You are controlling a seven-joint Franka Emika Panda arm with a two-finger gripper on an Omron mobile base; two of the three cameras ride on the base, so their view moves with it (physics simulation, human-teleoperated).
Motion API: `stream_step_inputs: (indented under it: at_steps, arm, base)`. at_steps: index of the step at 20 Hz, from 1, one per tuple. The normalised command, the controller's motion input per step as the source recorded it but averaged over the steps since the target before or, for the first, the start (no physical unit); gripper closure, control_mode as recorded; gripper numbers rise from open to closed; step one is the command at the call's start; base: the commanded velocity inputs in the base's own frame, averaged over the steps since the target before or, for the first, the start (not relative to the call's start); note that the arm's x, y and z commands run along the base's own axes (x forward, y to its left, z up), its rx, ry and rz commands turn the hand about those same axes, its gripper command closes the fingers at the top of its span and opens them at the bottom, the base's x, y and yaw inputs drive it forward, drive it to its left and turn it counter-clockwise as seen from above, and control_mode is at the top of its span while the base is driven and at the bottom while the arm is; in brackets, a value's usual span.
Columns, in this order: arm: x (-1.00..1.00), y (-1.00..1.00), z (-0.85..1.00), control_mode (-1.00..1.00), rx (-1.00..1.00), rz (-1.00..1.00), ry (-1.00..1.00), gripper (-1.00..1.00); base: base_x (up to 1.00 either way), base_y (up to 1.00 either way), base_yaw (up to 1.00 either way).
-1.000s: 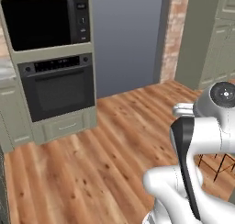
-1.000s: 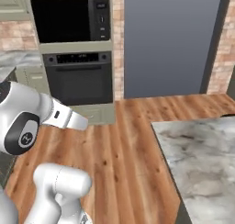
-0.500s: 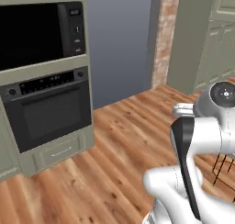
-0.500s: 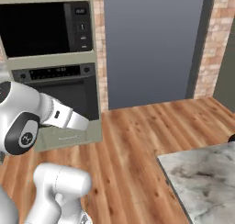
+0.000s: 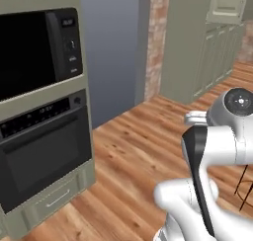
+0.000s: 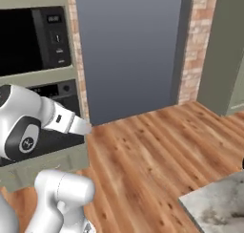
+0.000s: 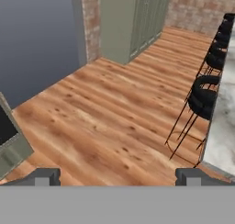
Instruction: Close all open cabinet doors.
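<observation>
Both base views look forward, close on the built-in oven (image 5: 42, 151) (image 6: 57, 132), one from each side, sharing it and the wood floor (image 5: 143, 156) (image 6: 152, 151). The hand view looks down over that floor (image 7: 114, 108), right of the oven.

A sage-green upper door (image 5: 226, 4) with a recessed panel shows at the top right of the left base view, above the tall cabinet; it looks angled out from the cabinet face, though whether it stands open is hard to tell.

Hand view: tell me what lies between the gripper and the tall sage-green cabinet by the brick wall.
In the hand view, bare wooden floor runs from the open gripper to the cabinet. The black bar stools stand off to the side.
</observation>
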Motion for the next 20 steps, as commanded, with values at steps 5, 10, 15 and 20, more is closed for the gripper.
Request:
stream_step_inputs:
  at_steps: [5, 10, 15, 20]
  arm:
    - [0.00, 0.00, 0.00, 1.00, 0.00, 0.00, 0.00, -1.00]
    - [0.00, 0.00, 0.00, 1.00, 0.00, 0.00, 0.00, -1.00]
    - [0.00, 0.00, 0.00, 1.00, 0.00, 0.00, 0.00, -1.00]
    - [0.00, 0.00, 0.00, 1.00, 0.00, 0.00, 0.00, -1.00]
  base:
    - [0.75, 0.11, -0.38]
    - [0.73, 0.06, -0.39]
    - [0.77, 0.09, -0.38]
    - [0.81, 0.13, -0.38]
